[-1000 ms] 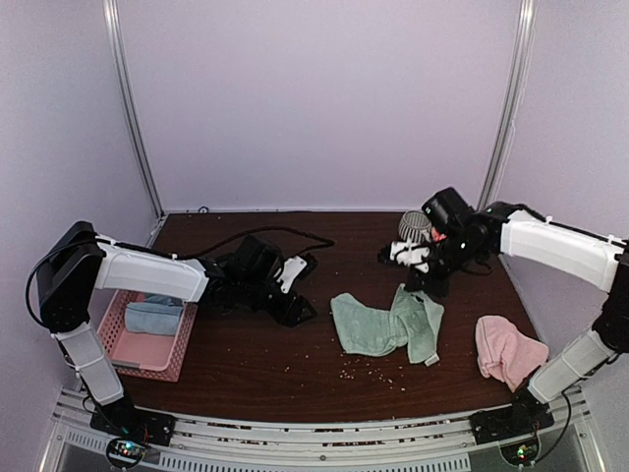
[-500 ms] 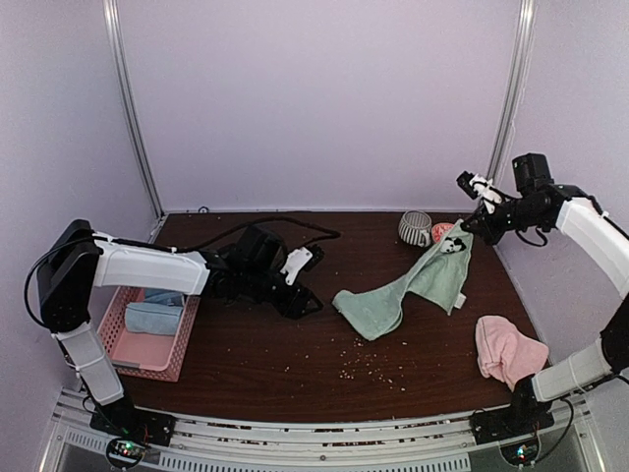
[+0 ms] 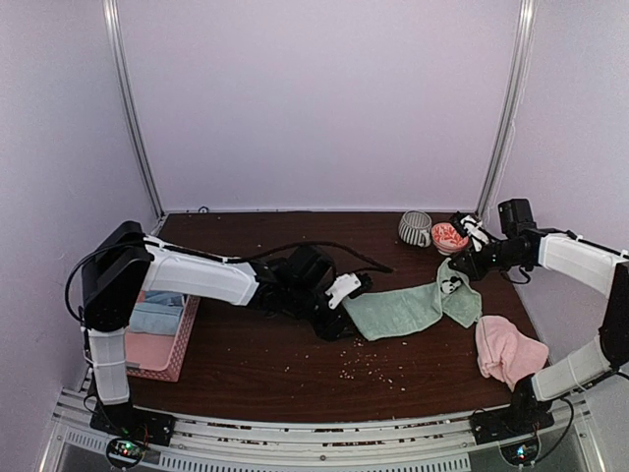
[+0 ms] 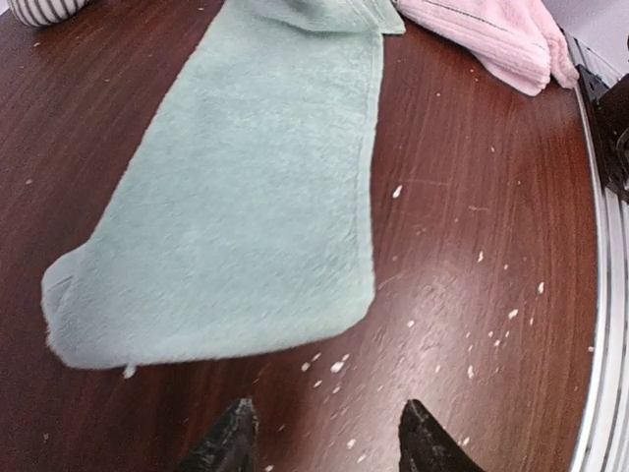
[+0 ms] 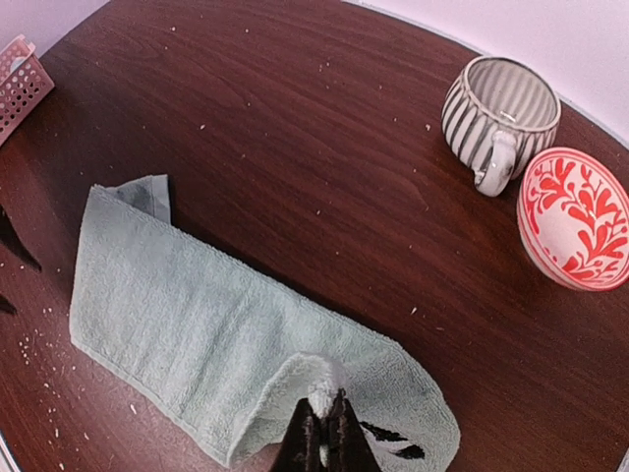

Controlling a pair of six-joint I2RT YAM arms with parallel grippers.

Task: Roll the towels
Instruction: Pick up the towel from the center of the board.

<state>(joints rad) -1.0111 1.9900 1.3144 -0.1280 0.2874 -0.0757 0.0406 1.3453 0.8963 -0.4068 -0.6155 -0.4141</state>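
Fingers of the right gripper (image 5: 321, 433) are closed on a raised fold at the right end of the mint towel (image 5: 226, 354); the left gripper (image 4: 329, 413) is held open, empty, just short of the opposite end. Should the pinched end be tugged, the strip could be bunched or skewed. It is laid flat mid-table, long axis left to right; the pink towel (image 3: 509, 349) is crumpled nearby, rightward.

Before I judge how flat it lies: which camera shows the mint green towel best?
The right wrist view: the mint green towel shows nearly whole and large, its near edge pinched in the right end effector. Top external shows it whole but small. Left wrist shows one end up close, the far end cut off.
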